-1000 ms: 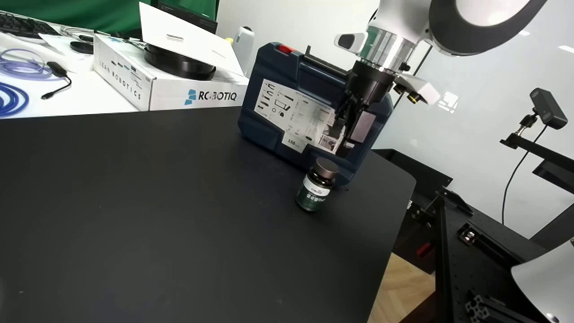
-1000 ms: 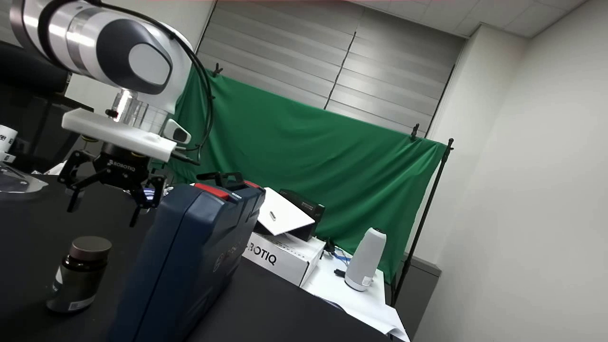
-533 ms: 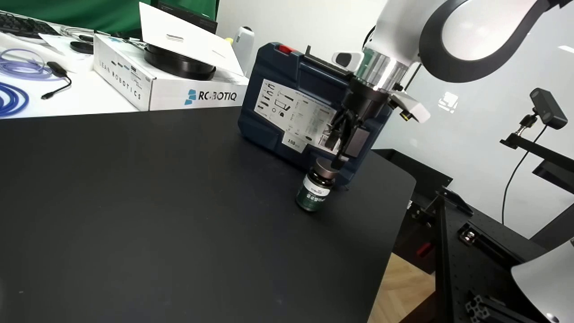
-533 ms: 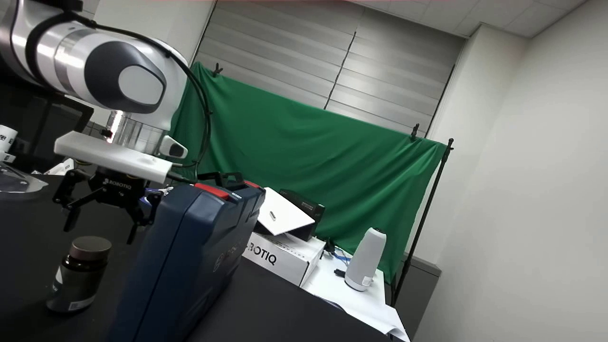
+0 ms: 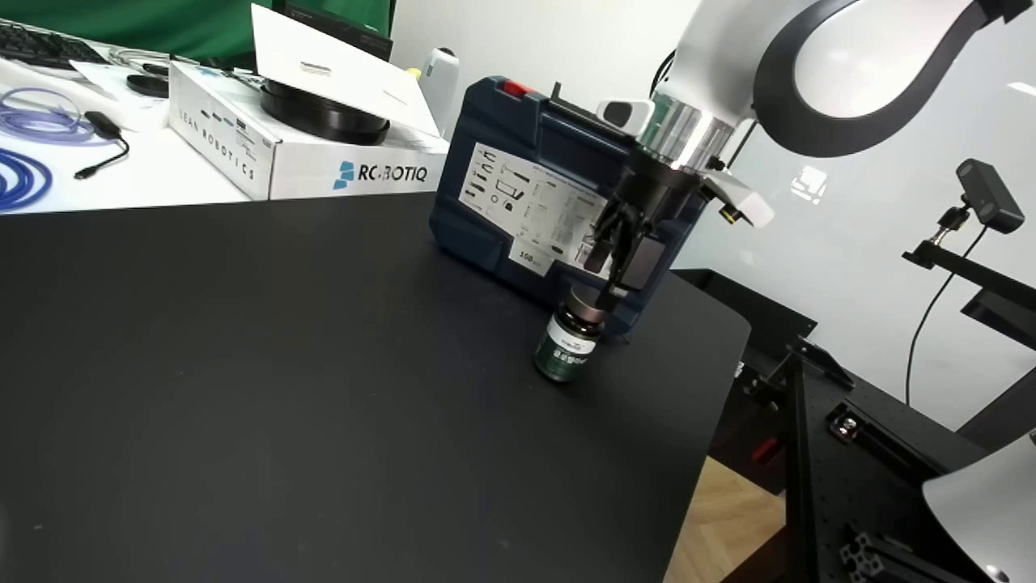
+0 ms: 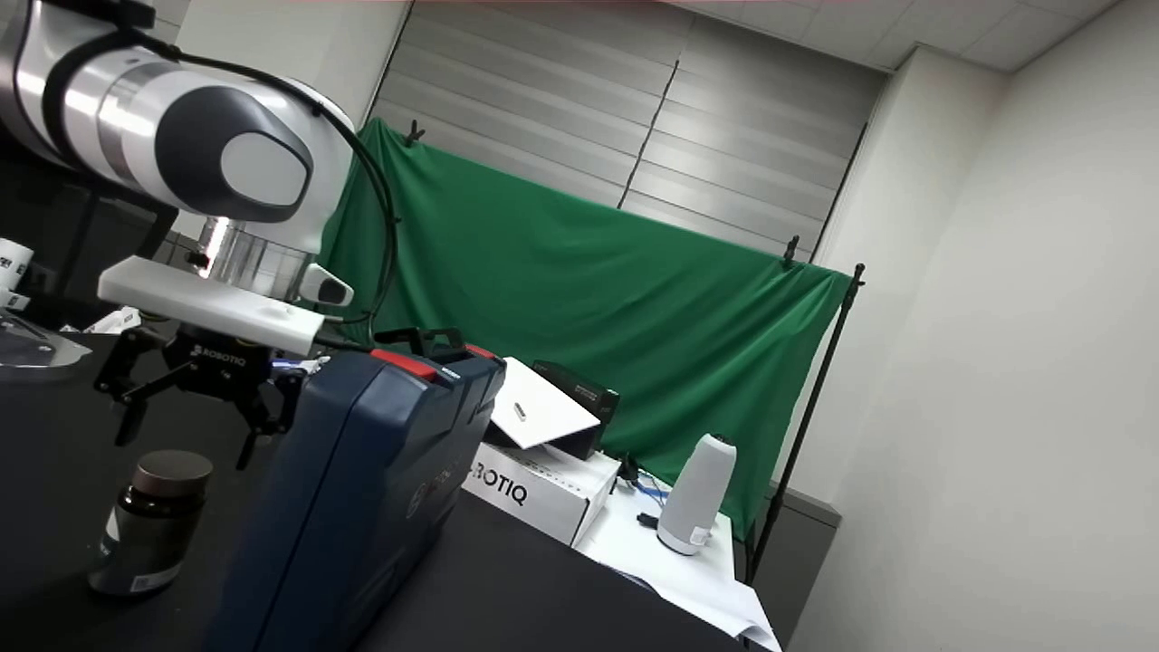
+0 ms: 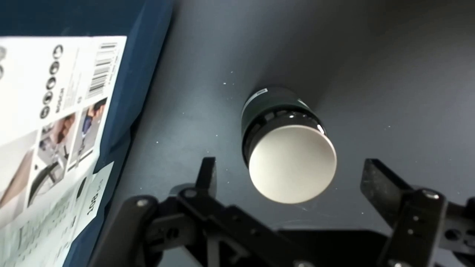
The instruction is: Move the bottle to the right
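The bottle (image 5: 570, 344) is small and dark green with a brown-black cap and a pale band. It stands upright on the black table in both exterior views (image 6: 149, 534). In the wrist view the bottle (image 7: 293, 163) shows its cap top, which looks pale there. My gripper (image 7: 289, 165) is open, with one finger to each side of the cap and gaps on both sides. In an exterior view the gripper (image 6: 186, 445) hangs just above cap height. In an exterior view the gripper (image 5: 607, 285) partly covers the cap's upper edge.
A big blue tool case (image 5: 518, 134) stands upright close beside the bottle; it also shows in an exterior view (image 6: 362, 471) and on the left of the wrist view (image 7: 96, 18). A white box (image 5: 356, 174) stands beyond the table. The table edge (image 5: 712, 429) runs right of the bottle.
My open gripper has come down toward the bottle's cap, mostly in the first half second, with a little more descent since. The bottle and case have not moved.
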### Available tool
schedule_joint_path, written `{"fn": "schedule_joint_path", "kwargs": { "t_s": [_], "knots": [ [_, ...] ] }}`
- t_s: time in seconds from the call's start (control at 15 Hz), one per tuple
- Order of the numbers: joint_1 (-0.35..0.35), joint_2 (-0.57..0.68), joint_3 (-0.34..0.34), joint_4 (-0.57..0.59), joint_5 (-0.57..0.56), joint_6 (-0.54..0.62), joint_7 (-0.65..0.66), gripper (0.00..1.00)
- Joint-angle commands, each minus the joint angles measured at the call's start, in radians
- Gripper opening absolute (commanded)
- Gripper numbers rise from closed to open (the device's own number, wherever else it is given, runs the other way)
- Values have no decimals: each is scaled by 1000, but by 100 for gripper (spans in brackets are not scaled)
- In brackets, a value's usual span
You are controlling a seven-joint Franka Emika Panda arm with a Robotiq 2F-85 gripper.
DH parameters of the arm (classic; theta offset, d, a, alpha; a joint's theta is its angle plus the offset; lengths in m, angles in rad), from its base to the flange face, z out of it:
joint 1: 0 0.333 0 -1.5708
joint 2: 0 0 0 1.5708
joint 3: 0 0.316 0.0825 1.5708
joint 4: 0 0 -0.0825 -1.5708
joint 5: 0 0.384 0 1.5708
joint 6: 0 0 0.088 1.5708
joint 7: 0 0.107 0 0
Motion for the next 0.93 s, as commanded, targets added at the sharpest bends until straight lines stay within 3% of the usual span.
{"fn": "schedule_joint_path", "kwargs": {
  "t_s": [0.0, 0.87],
  "knots": [
    [-22, 40, 12, 1, -30, 20, 18, 100],
    [-15, 77, 7, 8, -89, 32, 35, 100]
  ]
}}
